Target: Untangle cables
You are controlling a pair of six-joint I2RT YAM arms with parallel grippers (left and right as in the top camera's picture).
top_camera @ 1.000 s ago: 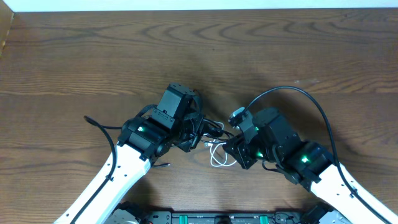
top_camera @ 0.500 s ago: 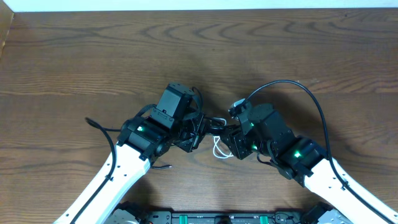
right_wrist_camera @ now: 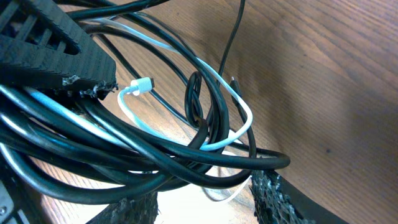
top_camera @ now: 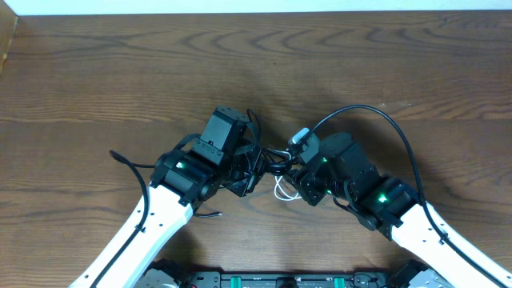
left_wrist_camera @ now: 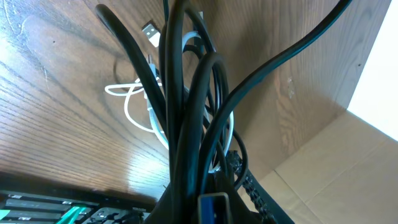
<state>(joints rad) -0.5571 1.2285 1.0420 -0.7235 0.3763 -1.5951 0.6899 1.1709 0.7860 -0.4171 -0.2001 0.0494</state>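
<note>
Dark brown wood-grain table (top_camera: 120, 72), both white-and-black arms angled in from the near edge and meeting at centre.

Left end effector (top_camera: 252, 168) is clamped tight on a bunch of thin black cables (top_camera: 270, 160). In the left wrist view the black cables (left_wrist_camera: 186, 112) rise straight out of its jaws as one thick sheaf.

Right end effector (top_camera: 298, 172) sits just right of it with jaws apart. Its fingertips (right_wrist_camera: 267, 193) bracket the bundle, and the black cables (right_wrist_camera: 155, 155) lie across the gap. We see no pinch.

The key relation is that the tangle sits between the two end effectors, directly ahead of the right one. Its long axis runs left-right from one end effector to the other. We judge the right arm the free one for the coming grab, while the left anchors.

Short white cable (top_camera: 282, 190) is threaded through the black loops. Its slack loop droops to the near side above the table, below the gap. It shows up close as a curved white strand (right_wrist_camera: 239, 118).

Small white plug (right_wrist_camera: 142, 84) hangs free beside the left end effector's jaw. A silver USB plug (left_wrist_camera: 149, 30) hangs in the air beyond the sheaf.
</note>
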